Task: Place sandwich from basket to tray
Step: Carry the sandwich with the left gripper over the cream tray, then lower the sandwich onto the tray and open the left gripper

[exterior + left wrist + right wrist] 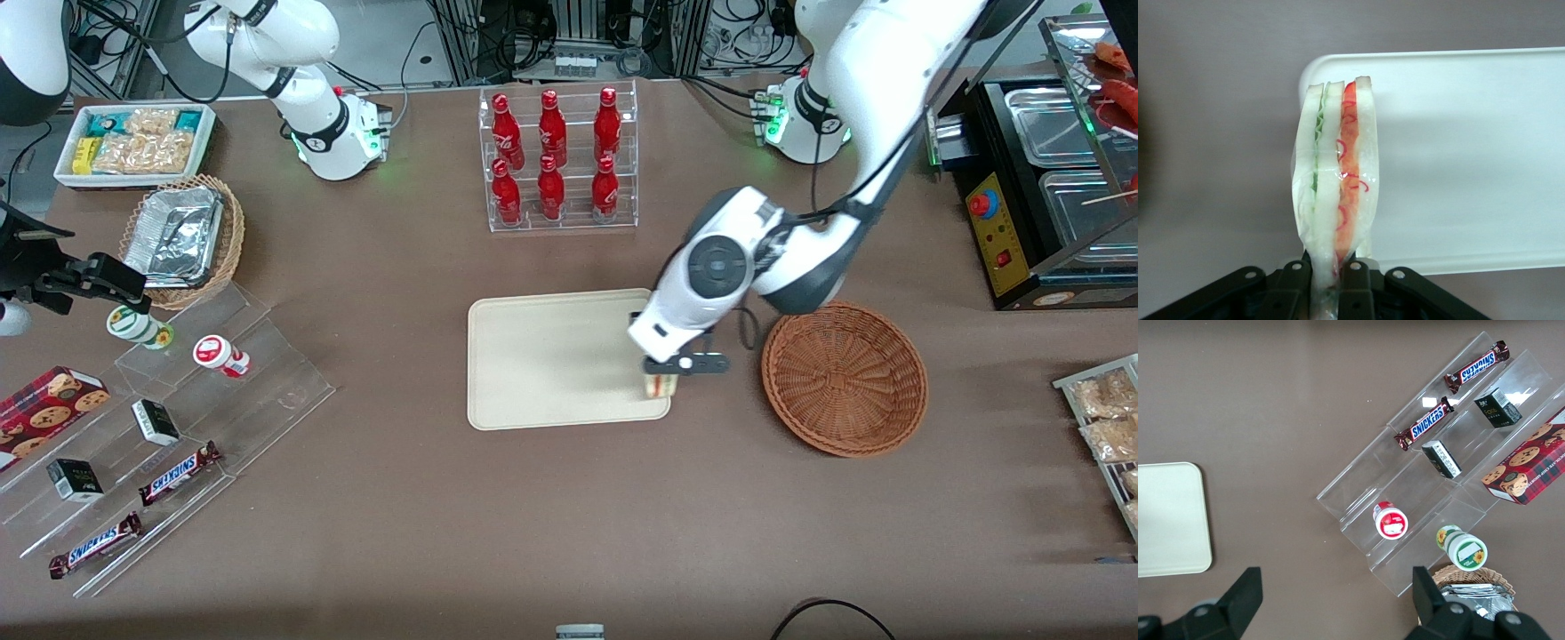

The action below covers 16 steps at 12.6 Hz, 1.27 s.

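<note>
A robotics lab dressed as a snack shop is being shown: cola bottles (555, 158) are being displayed in a clear rack, Snickers bars (180, 472) and a cookie box (46, 409) on acrylic steps, beside a hot-food warmer (1049, 178), while cables and equipment racks (569, 36) are being kept at the table's edge.

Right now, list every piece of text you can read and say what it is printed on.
"SNICKERS": on each of the two chocolate bars lying on the clear stepped display.
Red bottles, cookie box, small dark boxes, jars: print unreadable.
Sandwich, clamped in the tool above the tray corner, beside the basket: no text.
</note>
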Tool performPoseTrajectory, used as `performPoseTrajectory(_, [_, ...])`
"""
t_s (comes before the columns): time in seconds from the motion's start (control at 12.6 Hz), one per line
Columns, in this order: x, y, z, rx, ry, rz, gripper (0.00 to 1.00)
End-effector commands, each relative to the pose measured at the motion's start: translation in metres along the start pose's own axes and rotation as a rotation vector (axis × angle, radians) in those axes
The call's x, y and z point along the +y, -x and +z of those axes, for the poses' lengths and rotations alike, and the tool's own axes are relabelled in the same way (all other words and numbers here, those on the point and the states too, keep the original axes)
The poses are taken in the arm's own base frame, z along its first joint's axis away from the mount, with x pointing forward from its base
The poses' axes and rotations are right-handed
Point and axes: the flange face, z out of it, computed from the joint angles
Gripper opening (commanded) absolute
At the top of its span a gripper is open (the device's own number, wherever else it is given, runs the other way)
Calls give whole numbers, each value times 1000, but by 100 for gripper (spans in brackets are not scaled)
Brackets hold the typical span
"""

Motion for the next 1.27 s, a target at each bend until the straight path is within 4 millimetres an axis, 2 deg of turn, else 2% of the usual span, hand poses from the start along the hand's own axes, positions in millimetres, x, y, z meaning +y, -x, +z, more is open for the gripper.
performPoseTrajectory(0.0, [56, 3, 9, 8, 1, -26, 0])
performPoseTrajectory(0.16, [91, 13, 21, 26, -10, -50, 0])
performPoseTrajectory(0.48, [138, 23, 43, 36, -41, -82, 0])
performPoseTrajectory(0.72, [145, 25, 67, 65, -92, -95, 0])
performPoseTrajectory(1.19, [145, 23, 79, 70, -85, -141, 0])
